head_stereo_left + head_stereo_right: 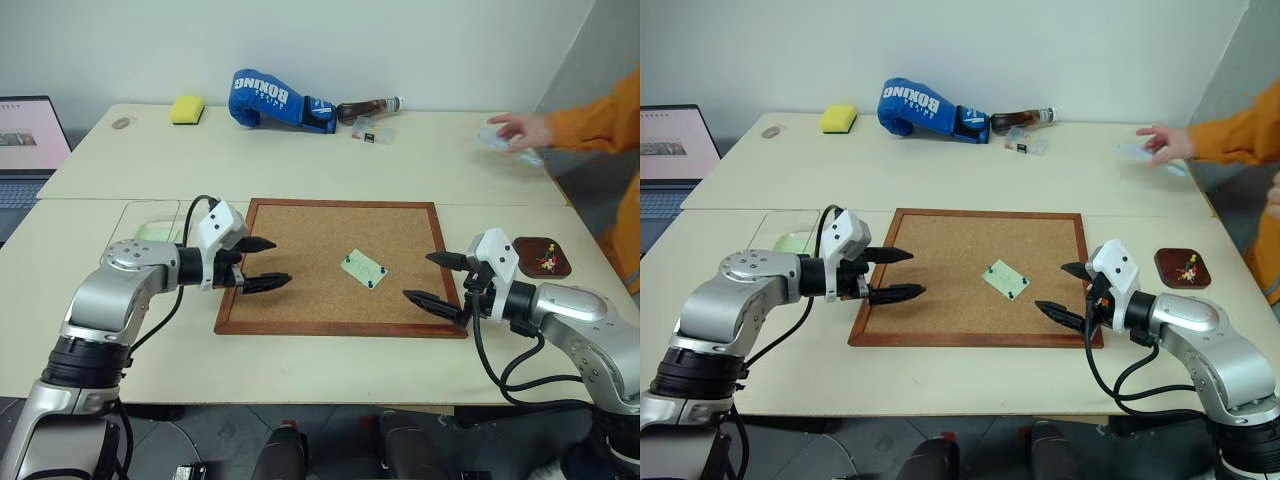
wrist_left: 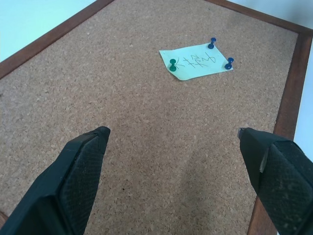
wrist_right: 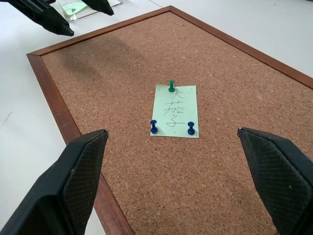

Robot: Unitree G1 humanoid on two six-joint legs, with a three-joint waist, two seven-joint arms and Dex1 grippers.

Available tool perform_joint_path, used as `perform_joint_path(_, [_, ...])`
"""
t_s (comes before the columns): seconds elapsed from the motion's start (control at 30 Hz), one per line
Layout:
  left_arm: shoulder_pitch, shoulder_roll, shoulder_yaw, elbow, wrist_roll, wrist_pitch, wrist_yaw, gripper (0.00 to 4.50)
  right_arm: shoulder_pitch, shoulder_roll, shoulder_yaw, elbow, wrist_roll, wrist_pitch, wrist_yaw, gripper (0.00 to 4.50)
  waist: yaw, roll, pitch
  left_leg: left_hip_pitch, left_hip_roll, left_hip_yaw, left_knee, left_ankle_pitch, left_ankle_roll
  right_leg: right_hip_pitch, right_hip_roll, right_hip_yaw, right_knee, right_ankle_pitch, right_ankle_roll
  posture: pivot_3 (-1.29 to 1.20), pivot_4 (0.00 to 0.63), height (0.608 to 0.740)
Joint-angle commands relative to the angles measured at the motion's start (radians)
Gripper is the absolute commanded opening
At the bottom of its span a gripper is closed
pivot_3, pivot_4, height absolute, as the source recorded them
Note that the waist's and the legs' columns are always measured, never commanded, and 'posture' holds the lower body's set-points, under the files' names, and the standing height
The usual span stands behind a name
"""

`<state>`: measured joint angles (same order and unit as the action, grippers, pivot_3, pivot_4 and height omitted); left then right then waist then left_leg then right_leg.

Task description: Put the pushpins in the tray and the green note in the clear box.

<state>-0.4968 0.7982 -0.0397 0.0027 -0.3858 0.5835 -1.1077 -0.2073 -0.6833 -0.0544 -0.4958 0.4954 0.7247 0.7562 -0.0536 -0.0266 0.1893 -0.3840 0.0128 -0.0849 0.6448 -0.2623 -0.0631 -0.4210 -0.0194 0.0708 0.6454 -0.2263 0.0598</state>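
The green note (image 3: 174, 112) lies flat near the middle of the corkboard (image 1: 300, 250), a bit toward its right edge, with some dark writing on it. Three pushpins hold it down: one green pushpin (image 3: 171, 86) at the middle of one short edge, and two blue pushpins (image 3: 154, 126) at the two corners of the other short edge. The corkboard has a brown wood frame and lies on the pale table (image 1: 330, 160), close to the table's front edge. The tray (image 1: 541, 256) sits on the table just past the corkboard's right edge, and it has a few red and yellow pins (image 1: 545, 262) in it. The clear box (image 1: 150, 222) sits on the table just past the corkboard's left edge, and there is something pale green inside it. The left gripper (image 1: 262, 263) hangs over the left edge of the corkboard with its two black fingers wide apart and nothing between them. The right gripper (image 1: 436, 279) hangs over the right front corner of the corkboard, fingers wide apart too, holding nothing. Along the table's far edge are a yellow sponge (image 1: 187, 109), a blue boxing glove (image 1: 272, 100) and a brown bottle (image 1: 368, 106) lying on its side. A person's hand (image 1: 520, 128) in an orange sleeve rests near the table's far right corner
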Motion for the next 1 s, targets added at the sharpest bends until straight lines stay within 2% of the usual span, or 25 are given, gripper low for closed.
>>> perform_joint_path(0.03, [-0.019, 0.006, 0.010, -0.008, 0.000, -0.014, -0.011, 4.47, -0.012, -0.002, -0.021, -0.018, 0.018, -0.010, -0.005, 4.50, 0.000, 0.000, 0.000, 0.000, 0.000, 0.000, 0.000, 0.000, 0.000, 0.000, 0.000, 0.000, 0.000, 0.000, 0.000, 0.00, 0.150, 0.740])
perform_joint_path(0.9, [-0.016, -0.008, 0.014, -0.018, -0.015, -0.002, -0.011, 4.47, -0.021, -0.005, -0.019, -0.015, 0.016, -0.005, -0.004, 4.50, 0.000, 0.000, 0.000, 0.000, 0.000, 0.000, 0.000, 0.000, 0.000, 0.000, 0.000, 0.000, 0.001, 0.000, 0.000, 0.00, 0.150, 0.740])
perform_joint_path(1.0, [-0.011, -0.023, 0.014, -0.024, -0.020, -0.004, -0.005, 4.10, -0.026, 0.002, -0.013, -0.016, 0.013, -0.004, -0.011, 4.50, 0.000, 0.000, 0.000, 0.000, 0.000, 0.000, 0.000, 0.000, 0.000, 0.000, 0.000, 0.000, 0.001, 0.000, 0.000, 0.00, 0.150, 0.740])
